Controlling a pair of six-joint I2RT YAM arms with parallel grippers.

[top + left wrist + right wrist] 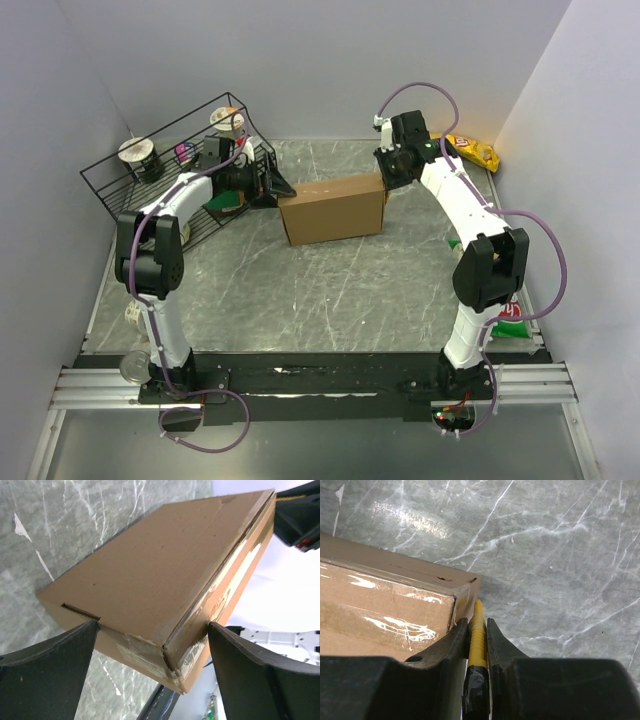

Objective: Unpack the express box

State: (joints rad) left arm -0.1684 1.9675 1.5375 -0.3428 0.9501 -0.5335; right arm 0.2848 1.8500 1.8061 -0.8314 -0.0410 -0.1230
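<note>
Starting at the box [335, 207]: tilted up on its long edge on the counter [330, 300], nearer the back edge than the near one, roughly midway between the left and right edges, lid down, with glossy tape [395, 615] across its right end. Not opened yet, by the look of it. Moving to the box's left end: straddled by the left gripper [283, 189], spread wide, one finger off each side of the corner. Hard to say whether either touches cardboard; probably posted there to brace the box against sliding. Over at the right end: right gripper [477, 622] clamped tight on a thin yellow tool [478, 611], tip set right at the taped corner, likely to slit the seam. Can't tell blade from plain stick. Further out: wire basket [110, 190] holding cups [135, 152] toward the back left corner, yellow bag [475, 152] in the back right corner, both clear of the work. Risk worth calling: tip skating off that glossy tape, or shoving the box leftward into the open fingers.
</note>
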